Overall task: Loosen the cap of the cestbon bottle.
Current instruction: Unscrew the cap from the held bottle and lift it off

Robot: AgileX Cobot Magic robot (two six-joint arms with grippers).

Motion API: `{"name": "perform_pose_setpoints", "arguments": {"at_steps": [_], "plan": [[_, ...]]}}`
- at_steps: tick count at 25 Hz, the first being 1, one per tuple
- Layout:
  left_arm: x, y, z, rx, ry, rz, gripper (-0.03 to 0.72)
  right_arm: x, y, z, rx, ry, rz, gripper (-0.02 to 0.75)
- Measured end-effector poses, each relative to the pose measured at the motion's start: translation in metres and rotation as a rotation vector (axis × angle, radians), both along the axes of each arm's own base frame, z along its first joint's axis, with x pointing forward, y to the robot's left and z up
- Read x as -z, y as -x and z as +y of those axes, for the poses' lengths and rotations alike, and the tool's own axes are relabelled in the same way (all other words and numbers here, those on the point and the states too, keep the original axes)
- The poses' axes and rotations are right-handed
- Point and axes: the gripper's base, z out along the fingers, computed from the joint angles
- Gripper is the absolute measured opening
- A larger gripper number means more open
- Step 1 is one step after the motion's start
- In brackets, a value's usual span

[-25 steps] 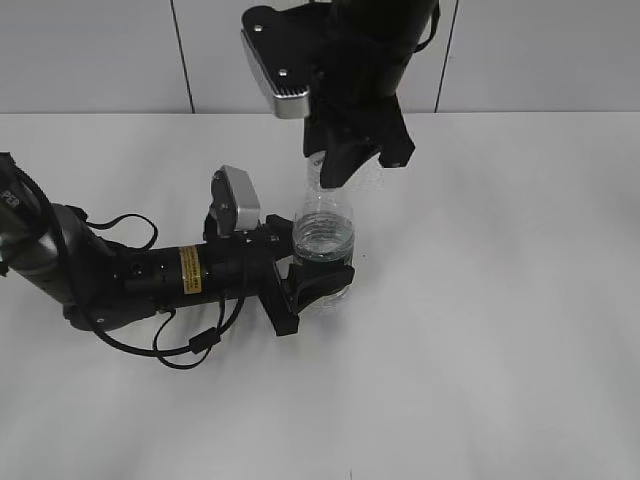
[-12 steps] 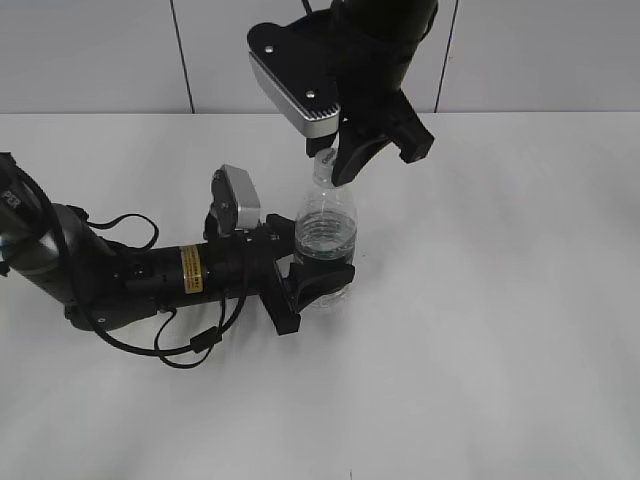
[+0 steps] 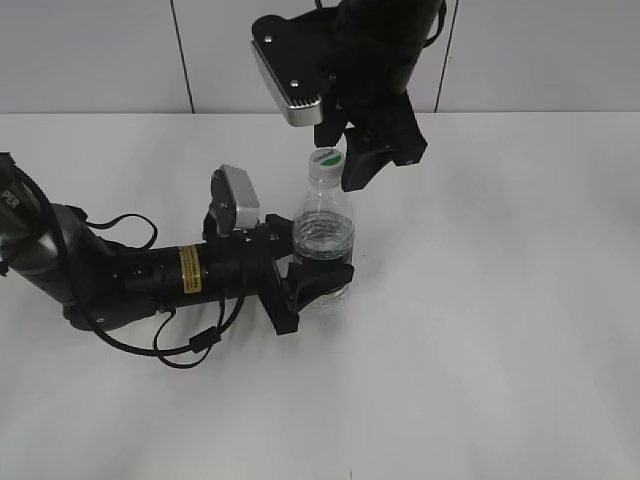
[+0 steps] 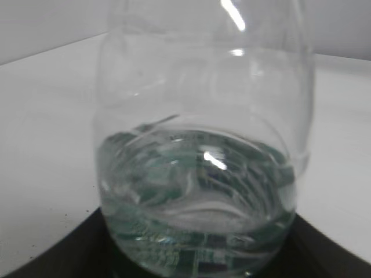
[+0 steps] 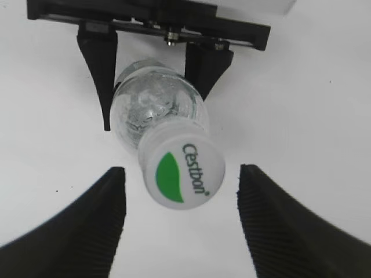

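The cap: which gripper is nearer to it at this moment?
Right. The right gripper hangs open just over the cap, its fingers apart on either side, touching nothing. The left gripper sits lower, clamping the cestbon bottle around its lower body.

White table (image 3: pixel 500 350), grey panelled wall (image 3: pixel 90 55)

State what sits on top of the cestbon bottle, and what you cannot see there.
A white cap with a green mark sits on the cestbon bottle. The right end effector straddles it, fingers clear. The threads under the cap are covered.
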Motion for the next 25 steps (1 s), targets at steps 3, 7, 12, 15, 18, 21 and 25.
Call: {"name": "perform_pose_setpoints", "arguments": {"at_steps": [3,7,12,15,18,21,25], "plan": [[0.0,0.0,0.0,0.0,0.0,0.0,0.415,0.0,0.0,0.0,0.06,-0.006,0.015,0.522],[0.0,0.0,0.0,0.0,0.0,0.0,0.415,-0.005,0.002,0.0,0.153,-0.046,0.05,0.535],[0.0,0.0,0.0,0.0,0.0,0.001,0.415,-0.029,0.011,-0.002,0.359,-0.132,0.092,0.535],[0.0,0.0,0.0,0.0,0.0,0.001,0.415,-0.043,0.015,-0.006,0.567,-0.188,0.139,0.535],[0.0,0.0,0.0,0.0,0.0,0.001,0.415,-0.052,0.019,-0.008,0.8,-0.243,0.206,0.535],[0.0,0.0,0.0,0.0,0.0,0.001,0.415,-0.054,0.02,-0.009,1.042,-0.283,0.285,0.535],[0.0,0.0,0.0,0.0,0.0,0.001,0.415,-0.054,0.019,-0.01,1.26,-0.31,0.347,0.535]]}}
